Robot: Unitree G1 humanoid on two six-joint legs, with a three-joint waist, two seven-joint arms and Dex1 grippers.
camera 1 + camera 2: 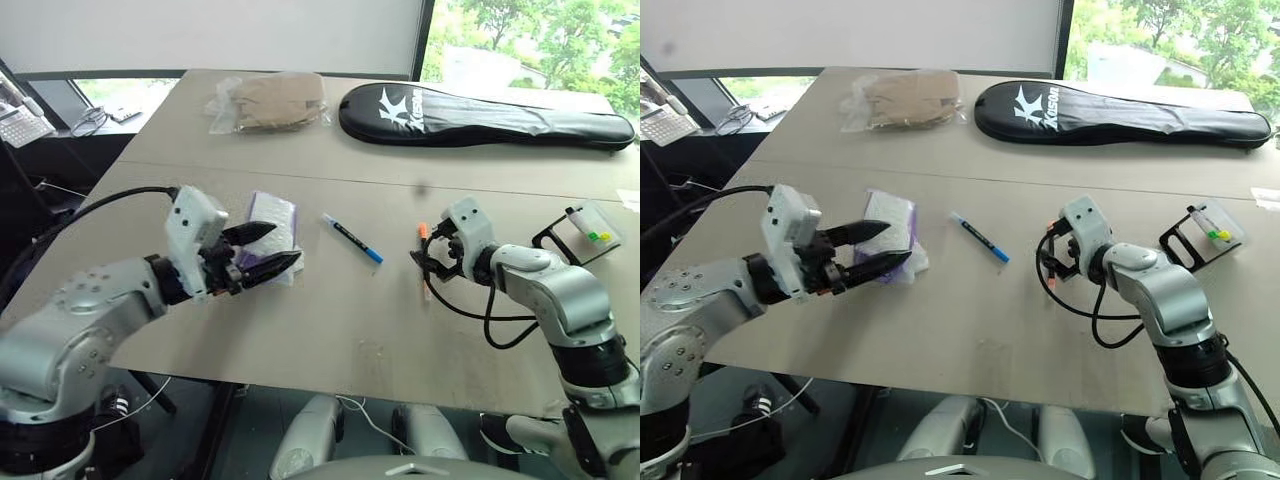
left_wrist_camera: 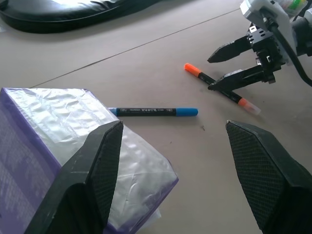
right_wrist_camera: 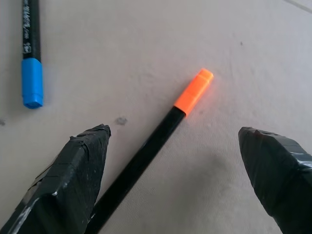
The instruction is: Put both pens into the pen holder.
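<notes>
Grey table bearing both pens. Orange-capped pen flat on the surface, lying between the spread fingers of the right gripper, jaws wide apart and holding nothing; contact with the pen not discernible. Blue-capped pen flat near the table's middle, between the two grippers, well apart from both. Left gripper raised above the table, fingers parted and empty, just beside the purple tissue box. Pen holder, clear box on black frame, at the table's right edge, beyond the right arm. Black racket bag and plastic-wrapped bundle at the far side.
</notes>
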